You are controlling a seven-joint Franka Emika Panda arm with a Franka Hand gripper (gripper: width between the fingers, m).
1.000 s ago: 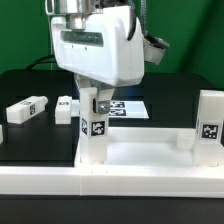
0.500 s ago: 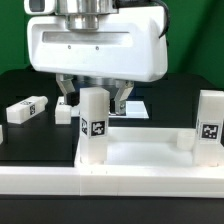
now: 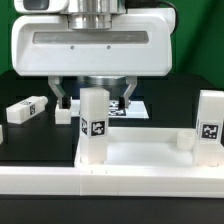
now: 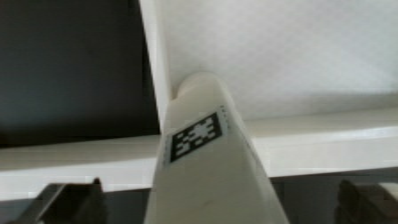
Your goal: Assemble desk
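Observation:
The white tabletop (image 3: 140,152) lies upside down like a tray, rim up. One tagged white leg (image 3: 93,125) stands upright in its corner on the exterior view's left, and a second leg (image 3: 210,122) stands at the right corner. Two loose legs (image 3: 27,108) (image 3: 65,108) lie on the black table at the left. My gripper (image 3: 94,99) hangs over the left leg, open, with one finger (image 3: 62,100) on each side of the leg top, not touching. In the wrist view the leg (image 4: 210,140) rises between the gripper's (image 4: 214,204) dark fingertips (image 4: 64,202).
The marker board (image 3: 133,106) lies flat on the table behind the standing leg. A long white rail (image 3: 110,186) runs along the front, against the tabletop's near rim. The gripper's wide white body fills the upper part of the exterior view.
The hand has turned about the left leg to face square on and looms larger. Its fingers, close to the leg top before, now stand wide apart. The leg has not moved.

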